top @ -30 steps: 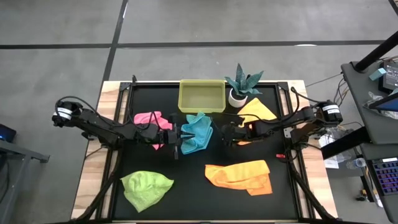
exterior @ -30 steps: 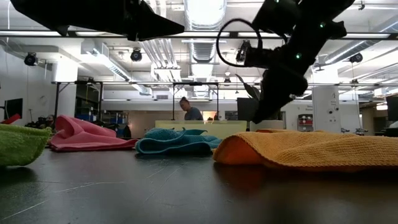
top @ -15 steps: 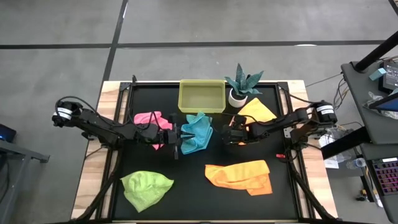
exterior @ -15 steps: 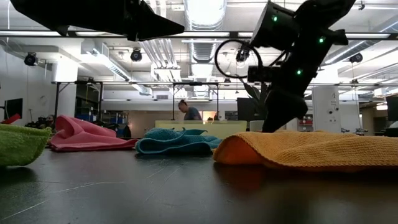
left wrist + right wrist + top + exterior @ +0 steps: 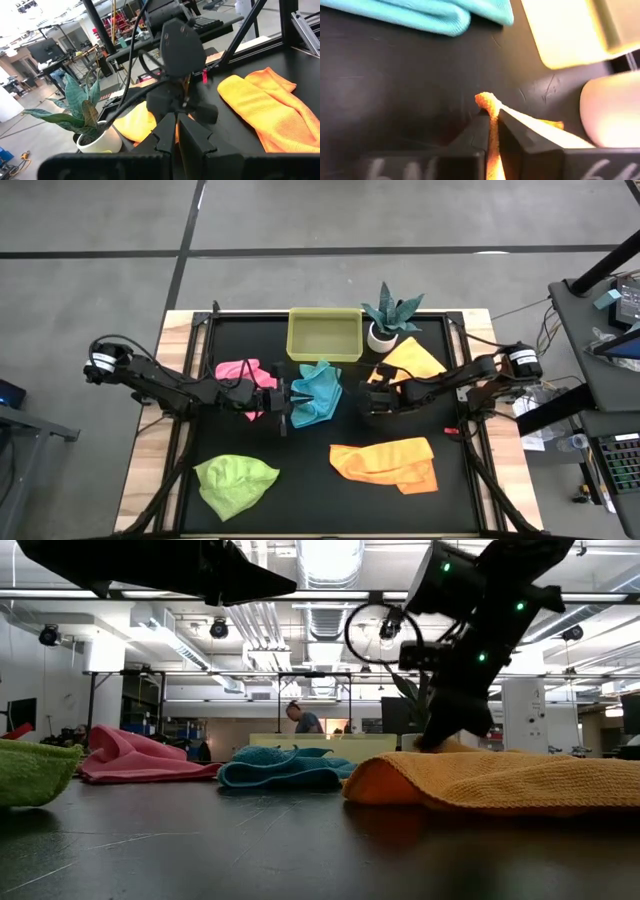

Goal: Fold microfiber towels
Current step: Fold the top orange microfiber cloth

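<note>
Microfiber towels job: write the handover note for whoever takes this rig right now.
Right gripper: shut on a corner of the orange-yellow towel by the plant, low over the mat.
Left gripper: shut, empty as far as shows, between the pink towel and the turquoise towel.
Second orange-yellow towel lies front right, lime green towel front left, yellow tray at the back.
Done: no towel looks neatly folded.
Left: fold all five, starting with the pinched one.
</note>
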